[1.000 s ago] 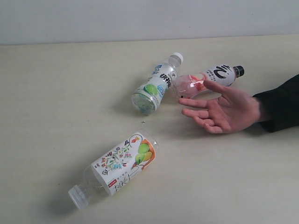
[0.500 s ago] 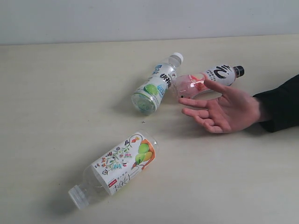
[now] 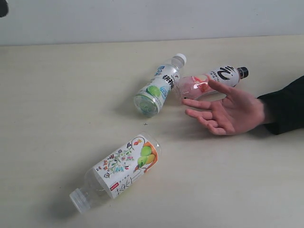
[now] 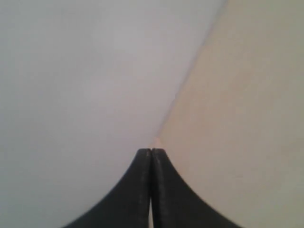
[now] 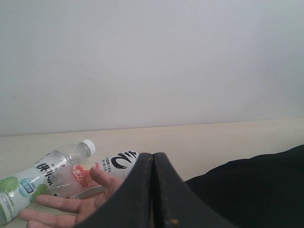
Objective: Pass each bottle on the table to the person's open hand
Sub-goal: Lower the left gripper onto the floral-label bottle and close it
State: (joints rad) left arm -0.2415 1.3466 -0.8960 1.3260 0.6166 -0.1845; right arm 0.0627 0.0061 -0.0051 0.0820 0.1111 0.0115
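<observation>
Although both robot hands are closed tight, neither holds anything.

Left hand (image 4: 151, 153): jaws pressed together, empty. Its wrist view shows only the pale wall (image 4: 71, 71) and a strip of table (image 4: 247, 118).

Right hand (image 5: 153, 159): jaws pressed together, empty. The person's open hand (image 3: 232, 113) and two bottles lie beyond it.

Floral-and-fruit bottle (image 3: 121, 168): on its side on the table, nearest the exterior camera and well apart from the other two.

Green-and-blue bottle (image 3: 159, 85): on its side mid-table, white cap toward the wall.

Pink bottle with black cap (image 3: 211, 80): on its side just beside the green-and-blue one. The person's thumb overlaps it; whether they touch cannot be told.

Person's open hand: palm up, fingers spread, black sleeve (image 3: 285, 107) at the wrist.
</observation>
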